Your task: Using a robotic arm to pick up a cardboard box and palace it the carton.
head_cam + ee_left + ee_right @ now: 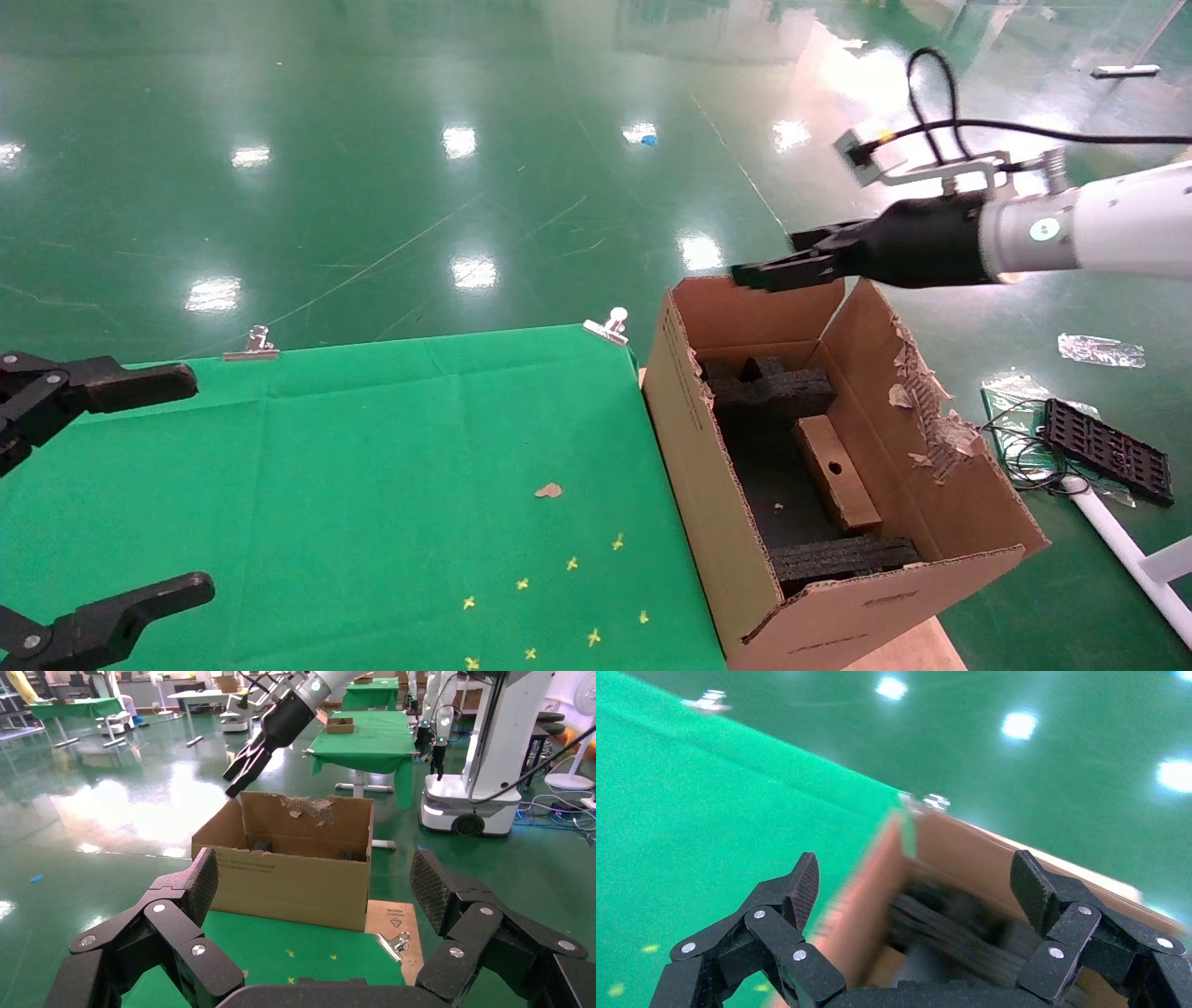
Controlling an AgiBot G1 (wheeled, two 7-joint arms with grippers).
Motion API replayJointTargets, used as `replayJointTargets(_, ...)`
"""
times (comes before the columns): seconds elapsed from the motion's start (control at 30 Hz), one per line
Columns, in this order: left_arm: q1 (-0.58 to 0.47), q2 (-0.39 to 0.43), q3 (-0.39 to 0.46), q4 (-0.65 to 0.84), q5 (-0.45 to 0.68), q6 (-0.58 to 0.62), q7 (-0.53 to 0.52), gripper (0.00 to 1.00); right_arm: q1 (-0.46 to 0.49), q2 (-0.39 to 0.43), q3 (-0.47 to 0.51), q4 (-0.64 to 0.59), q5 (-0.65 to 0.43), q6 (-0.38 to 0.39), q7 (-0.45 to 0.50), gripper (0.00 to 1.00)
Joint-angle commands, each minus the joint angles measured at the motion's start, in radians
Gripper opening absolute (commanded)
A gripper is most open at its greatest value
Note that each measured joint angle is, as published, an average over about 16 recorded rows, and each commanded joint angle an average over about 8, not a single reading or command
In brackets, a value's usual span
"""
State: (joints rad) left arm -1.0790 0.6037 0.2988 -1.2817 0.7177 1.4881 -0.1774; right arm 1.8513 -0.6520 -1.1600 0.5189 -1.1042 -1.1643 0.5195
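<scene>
The small brown cardboard box (pixel 836 472) with a round hole lies inside the large carton (pixel 708 494), between black foam blocks (pixel 773 390). My right gripper (pixel 759 273), on the white arm with a green ring (pixel 1108 228), hovers open and empty above the carton's far flap. It also shows in the left wrist view (pixel 239 783) above the carton (pixel 288 871). In the right wrist view the open gripper (pixel 916 888) frames the blurred carton wall (pixel 859 910) and foam. My left gripper (pixel 130 485) is open and empty at the table's left edge.
A green cloth (pixel 372 485) covers the table, held by metal clips (pixel 607 326), with small yellow marks (pixel 559 596) and a scrap of cardboard (pixel 548 490). The carton's right flap (pixel 922 410) is torn. A black tray and cables (pixel 1099 447) lie on the floor at the right.
</scene>
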Motion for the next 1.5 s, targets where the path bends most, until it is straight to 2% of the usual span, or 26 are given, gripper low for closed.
replayJointTargets(0.03, 0.000, 0.000, 0.000, 0.000, 0.000, 0.000, 0.000, 1.00, -0.034, 0.002, 0.039, 0.034, 0.016, -0.015, -0.015, 1.00)
replayJointTargets(1.5, 0.000, -0.001, 0.002, 0.000, -0.002, -0.001, 0.001, 1.00, -0.775, 0.041, 0.879, 0.764, 0.373, -0.330, -0.331, 1.00)
